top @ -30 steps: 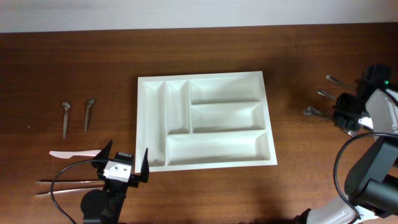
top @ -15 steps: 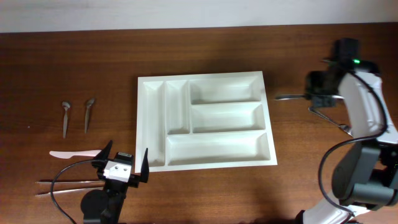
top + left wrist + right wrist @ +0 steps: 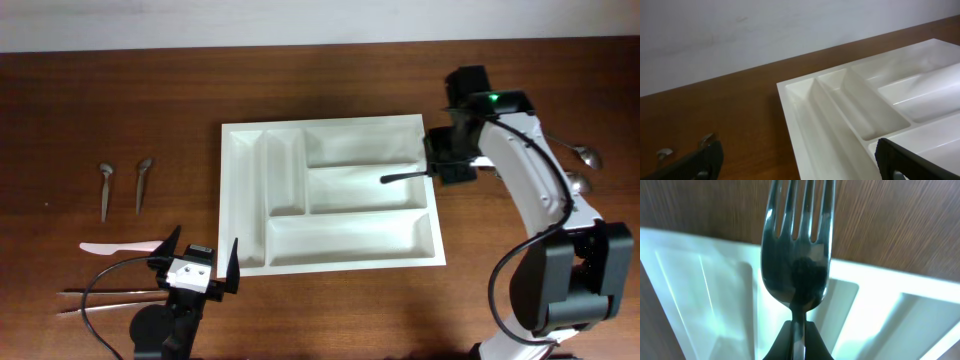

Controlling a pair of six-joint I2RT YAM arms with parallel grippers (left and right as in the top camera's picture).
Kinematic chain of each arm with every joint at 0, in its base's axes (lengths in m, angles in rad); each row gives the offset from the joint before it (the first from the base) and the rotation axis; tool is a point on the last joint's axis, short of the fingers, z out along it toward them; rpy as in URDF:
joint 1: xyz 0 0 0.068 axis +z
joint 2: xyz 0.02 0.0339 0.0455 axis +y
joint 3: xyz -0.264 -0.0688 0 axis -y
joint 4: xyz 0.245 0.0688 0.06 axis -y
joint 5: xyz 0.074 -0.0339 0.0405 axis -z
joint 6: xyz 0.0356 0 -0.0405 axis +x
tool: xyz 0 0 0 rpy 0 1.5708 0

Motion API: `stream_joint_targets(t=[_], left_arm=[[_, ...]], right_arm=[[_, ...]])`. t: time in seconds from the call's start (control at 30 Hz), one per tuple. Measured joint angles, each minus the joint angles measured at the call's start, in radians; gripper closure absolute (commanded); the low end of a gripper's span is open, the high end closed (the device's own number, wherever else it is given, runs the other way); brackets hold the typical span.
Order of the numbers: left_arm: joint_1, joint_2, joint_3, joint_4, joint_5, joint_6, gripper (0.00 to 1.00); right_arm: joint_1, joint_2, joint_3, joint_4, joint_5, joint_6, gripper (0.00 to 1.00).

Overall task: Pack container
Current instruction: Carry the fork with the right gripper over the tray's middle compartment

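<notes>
Two small spoons [image 3: 105, 187] and a pink knife [image 3: 118, 246] lie off to the outer side of the left pincer [image 3: 202, 254], which is spread as wide as it goes with nothing in it. The container [image 3: 340, 238] sits just beside its inner finger and runs across to the right pincer [image 3: 441, 172]. That one's clamped tight on a fork [image 3: 404, 177] – handle out over the middle wide compartment. Two bigger spoons [image 3: 586, 156] lie just past it.

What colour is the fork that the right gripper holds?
The fork is shiny silver-grey metal; it shows best in the right wrist view.
</notes>
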Motion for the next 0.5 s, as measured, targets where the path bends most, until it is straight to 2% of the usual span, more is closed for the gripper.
stream_joint_targets(t=[0.33,0.5], left_arm=[[0.000,0.000,0.000,0.000,0.000,0.000,0.01],[0.000,0.000,0.000,0.000,0.000,0.000,0.01]], right_arm=[[0.209,0.000,0.000,0.023,0.025,0.109,0.94],[0.262,0.000,0.000,0.071,0.039,0.136,0.92]])
